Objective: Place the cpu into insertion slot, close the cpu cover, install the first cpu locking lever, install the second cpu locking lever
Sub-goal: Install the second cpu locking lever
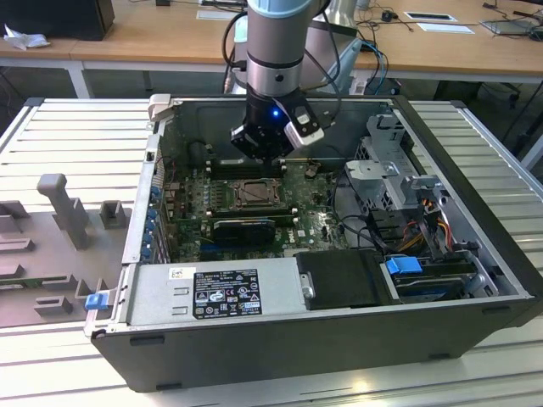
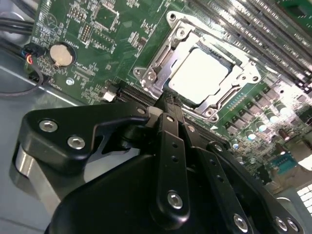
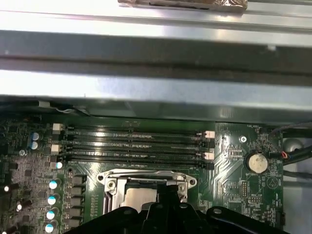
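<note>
The cpu (image 2: 197, 75) shows its pale silver top inside the insertion slot (image 2: 146, 73) on the green board. The cpu cover (image 2: 229, 95), a metal frame, lies flat around the chip. My gripper (image 2: 168, 103) is shut with nothing in it, its tips just above the socket's far edge in the exterior view. In the first wrist view the cpu (image 3: 139, 197) and cpu cover (image 3: 109, 179) sit right beyond the gripper (image 3: 166, 191). In the exterior view the gripper (image 1: 265, 158) hangs over the far side of the insertion slot (image 1: 253, 193). I cannot make out how the locking levers stand.
Long black memory slots (image 3: 136, 144) run beside the socket. A round coin battery (image 2: 61, 54) sits on the board. The open case wall (image 1: 271, 103) rises behind, a power supply (image 1: 216, 292) fills the near side, and cables and drive bays (image 1: 399, 186) crowd the exterior view's right.
</note>
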